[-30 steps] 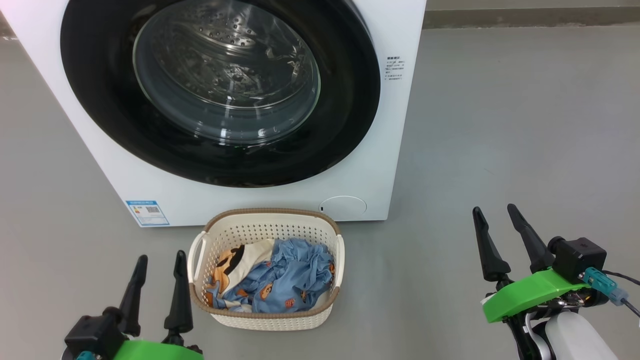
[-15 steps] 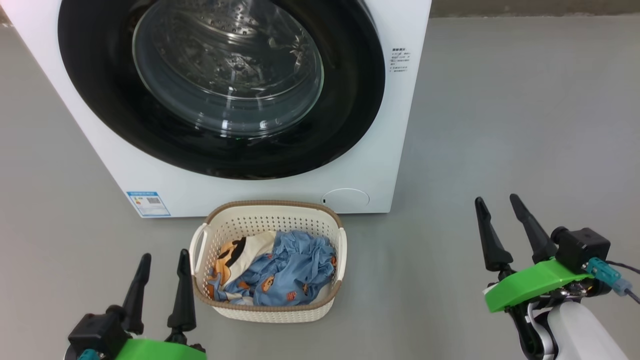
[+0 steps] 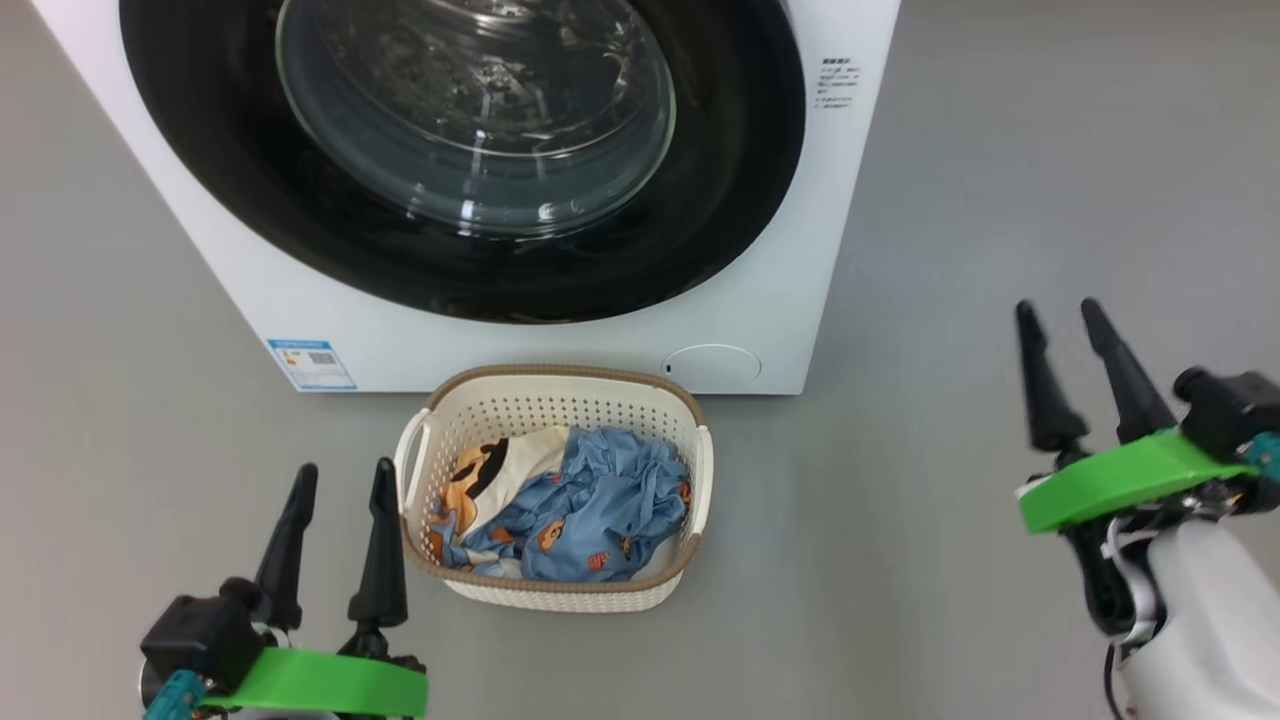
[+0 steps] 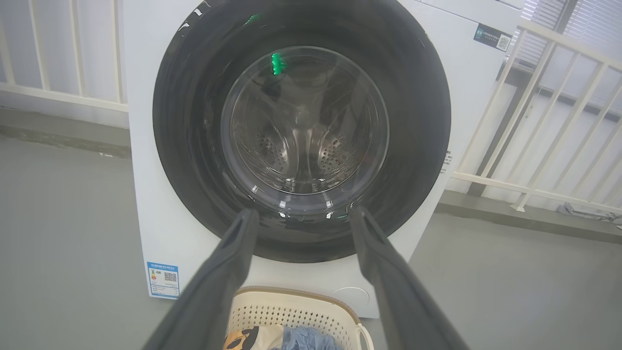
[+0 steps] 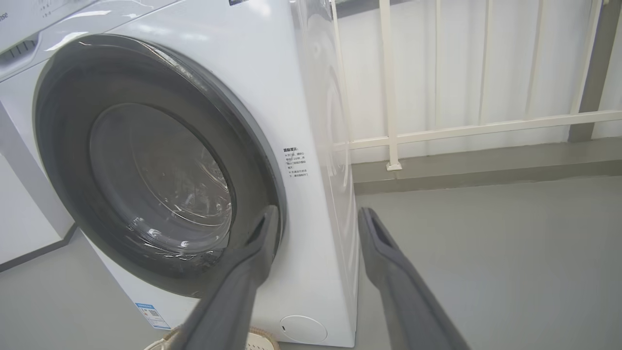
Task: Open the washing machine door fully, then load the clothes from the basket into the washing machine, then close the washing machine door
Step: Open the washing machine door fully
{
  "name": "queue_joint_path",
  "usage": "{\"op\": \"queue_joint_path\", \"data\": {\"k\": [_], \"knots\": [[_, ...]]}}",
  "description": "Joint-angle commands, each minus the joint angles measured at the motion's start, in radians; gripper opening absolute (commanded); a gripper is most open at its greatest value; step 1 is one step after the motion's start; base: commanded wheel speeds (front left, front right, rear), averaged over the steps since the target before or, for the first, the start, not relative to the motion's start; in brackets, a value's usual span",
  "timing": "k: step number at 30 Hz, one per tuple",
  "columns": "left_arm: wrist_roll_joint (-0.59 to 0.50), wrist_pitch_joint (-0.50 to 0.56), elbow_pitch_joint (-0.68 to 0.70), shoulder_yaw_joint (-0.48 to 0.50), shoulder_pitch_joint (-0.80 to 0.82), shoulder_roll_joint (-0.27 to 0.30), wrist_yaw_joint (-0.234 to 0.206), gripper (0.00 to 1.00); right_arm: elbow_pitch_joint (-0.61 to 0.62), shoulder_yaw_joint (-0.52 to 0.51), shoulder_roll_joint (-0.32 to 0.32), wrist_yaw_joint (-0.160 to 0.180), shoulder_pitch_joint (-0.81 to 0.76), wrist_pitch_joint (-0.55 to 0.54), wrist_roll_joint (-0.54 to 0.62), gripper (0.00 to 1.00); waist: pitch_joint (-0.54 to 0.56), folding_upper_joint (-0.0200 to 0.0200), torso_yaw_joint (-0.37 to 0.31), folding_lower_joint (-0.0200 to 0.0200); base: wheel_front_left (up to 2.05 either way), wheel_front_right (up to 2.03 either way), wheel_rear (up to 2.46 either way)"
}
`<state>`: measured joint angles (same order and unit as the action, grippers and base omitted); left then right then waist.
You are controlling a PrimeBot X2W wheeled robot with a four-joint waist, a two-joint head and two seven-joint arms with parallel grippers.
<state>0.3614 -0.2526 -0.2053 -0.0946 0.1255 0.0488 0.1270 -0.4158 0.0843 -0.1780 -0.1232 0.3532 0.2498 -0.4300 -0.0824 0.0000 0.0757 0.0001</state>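
Rightward, open floor [image 3: 1000,180] past washing machine [image 3: 775,320] edge

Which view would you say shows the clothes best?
Head view: the clothes lie whole in the basket. Left wrist view crops them at its bottom edge; right wrist view catches some basket rim.

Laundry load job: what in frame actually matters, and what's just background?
Job:
washing machine
its door, closed
basket in front of it
clothes in the basket
left gripper and right gripper, both open and empty

Background:
blue label
round hatch
printed notice
white railing
grey floor
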Motion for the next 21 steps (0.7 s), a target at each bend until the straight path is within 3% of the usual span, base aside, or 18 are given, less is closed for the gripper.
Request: {"op": "queue_joint_path", "data": {"k": [1,12,21], "knots": [[0.007,-0.009,0.038,0.024,0.038,0.014,0.004,1.00,0.012,0.005,-0.022,-0.008,0.051,0.012,-0.021,0.00,-0.014,0.0000,0.015,-0.0001,0.00,0.00,0.00],[0.007,-0.009,0.054,0.010,0.049,0.019,0.004,1.00,-0.070,-0.009,-0.070,-0.008,0.164,0.012,-0.195,0.00,-0.050,0.0000,0.060,-0.0001,0.00,0.00,0.00],[0.002,-0.009,0.078,-0.007,0.067,0.022,0.004,1.00,-0.123,0.039,-0.134,-0.008,0.271,0.012,-0.335,0.00,-0.098,0.0000,0.100,-0.0001,0.00,0.00,0.00]]}}
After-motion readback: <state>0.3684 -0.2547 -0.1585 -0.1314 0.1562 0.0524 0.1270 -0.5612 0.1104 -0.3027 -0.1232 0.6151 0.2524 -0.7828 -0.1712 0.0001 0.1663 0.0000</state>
